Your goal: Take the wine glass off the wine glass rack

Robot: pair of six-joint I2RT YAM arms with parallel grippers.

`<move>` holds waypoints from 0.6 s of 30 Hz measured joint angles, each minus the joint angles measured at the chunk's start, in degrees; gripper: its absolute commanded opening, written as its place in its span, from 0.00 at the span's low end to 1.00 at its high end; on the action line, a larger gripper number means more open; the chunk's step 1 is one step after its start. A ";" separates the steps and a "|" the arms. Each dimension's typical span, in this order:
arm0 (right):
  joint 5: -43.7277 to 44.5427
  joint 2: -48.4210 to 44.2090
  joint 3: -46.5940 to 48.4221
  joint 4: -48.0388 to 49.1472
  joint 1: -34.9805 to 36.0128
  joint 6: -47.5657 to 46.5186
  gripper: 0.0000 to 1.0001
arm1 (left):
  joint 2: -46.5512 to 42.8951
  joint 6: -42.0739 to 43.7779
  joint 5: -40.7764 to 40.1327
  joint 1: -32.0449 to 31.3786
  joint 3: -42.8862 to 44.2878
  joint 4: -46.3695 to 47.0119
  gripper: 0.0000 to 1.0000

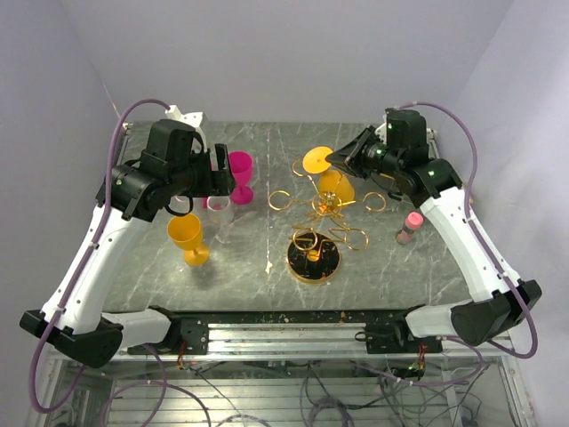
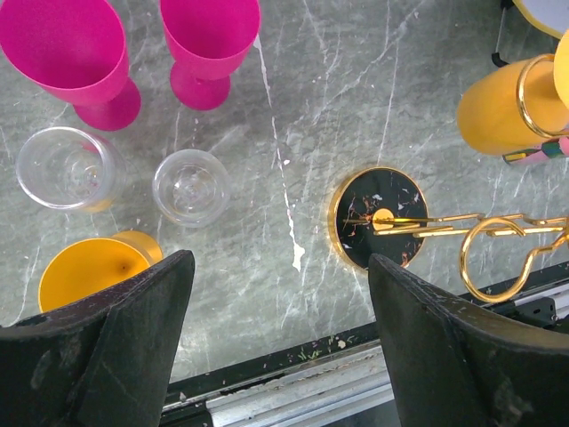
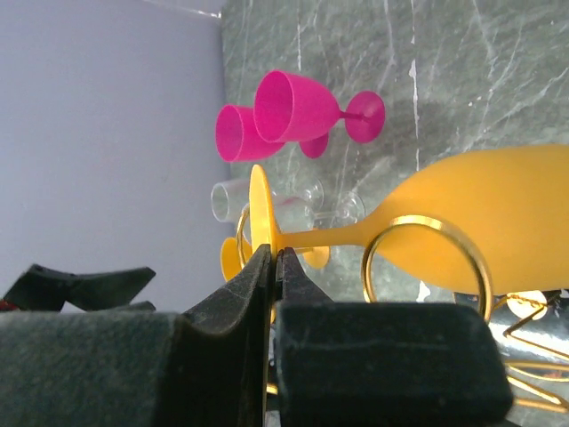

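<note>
The gold wire wine glass rack [image 1: 325, 212] stands mid-table on its round dark base [image 1: 313, 261]. A yellow wine glass [image 1: 337, 187] lies tilted on the rack, its stem through a gold loop [image 3: 427, 258] and its foot disc [image 3: 260, 205] pointing up and back. My right gripper [image 3: 274, 255] is shut on the edge of that foot; in the top view the right gripper [image 1: 336, 158] sits just right of the foot. My left gripper [image 2: 280, 267] is open and empty, hovering over the table left of the rack base [image 2: 378, 218].
Two pink glasses [image 2: 67, 53] [image 2: 209, 40], two clear glasses [image 2: 67, 169] [image 2: 191, 187] and another yellow glass [image 1: 188, 236] stand at the left. A small pink-capped bottle [image 1: 410, 227] stands right of the rack. Rack arms [image 1: 356, 236] spread all round.
</note>
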 measured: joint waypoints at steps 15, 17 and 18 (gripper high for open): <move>-6.21 1.73 -3.82 27.93 -5.73 12.33 0.00 | -6.36 -0.74 8.02 0.24 -1.25 9.62 0.97; -8.04 1.73 -4.42 33.14 -6.14 15.23 0.00 | -6.21 -2.36 11.65 0.96 -1.44 13.86 0.97; -9.01 1.73 -4.50 35.60 -6.25 16.87 0.00 | -6.21 -3.58 13.81 1.55 -1.86 16.52 0.97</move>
